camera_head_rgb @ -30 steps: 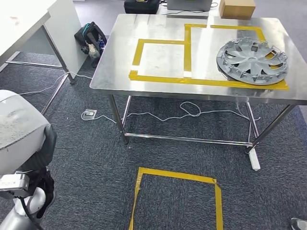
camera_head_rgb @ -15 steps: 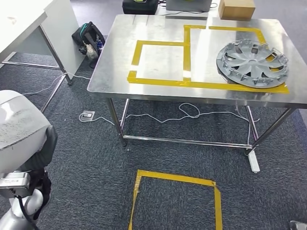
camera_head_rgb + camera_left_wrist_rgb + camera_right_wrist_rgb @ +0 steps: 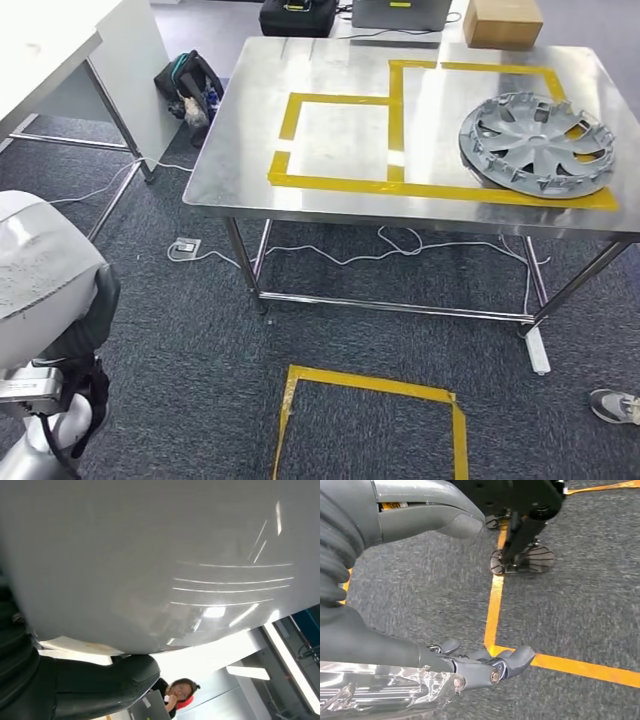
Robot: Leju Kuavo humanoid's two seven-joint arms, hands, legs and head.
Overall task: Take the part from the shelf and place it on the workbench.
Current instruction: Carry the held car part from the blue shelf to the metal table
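A large, smooth pale-grey part (image 3: pixel 41 275) sits at my lower left, carried by my left hand (image 3: pixel 94 330), whose dark fingers wrap its edge. Close up, the part's curved surface (image 3: pixel 151 555) lies over my left hand's dark fingers (image 3: pixel 94 685). The steel workbench (image 3: pixel 241 150) stands ahead, marked with yellow tape rectangles (image 3: pixel 340 182). A silver hubcap (image 3: pixel 537 145) lies in its right rectangle. My right hand (image 3: pixel 471 667) hangs over the carpet, fingers stretched out and thumb apart, with nothing in it.
A yellow tape square (image 3: pixel 370 385) marks the floor before the bench. Cables (image 3: pixel 392 240) trail under the bench. A black bag (image 3: pixel 189 85) and a white table (image 3: pixel 45 50) stand left. A cardboard box (image 3: pixel 502 20) sits at the bench's far edge. A person's shoe (image 3: pixel 615 406) is lower right.
The whole picture has shifted, so the camera has moved: the bench sits slightly lower and larger. A shoe has come further into view at the lower right. The part stays in my left hand.
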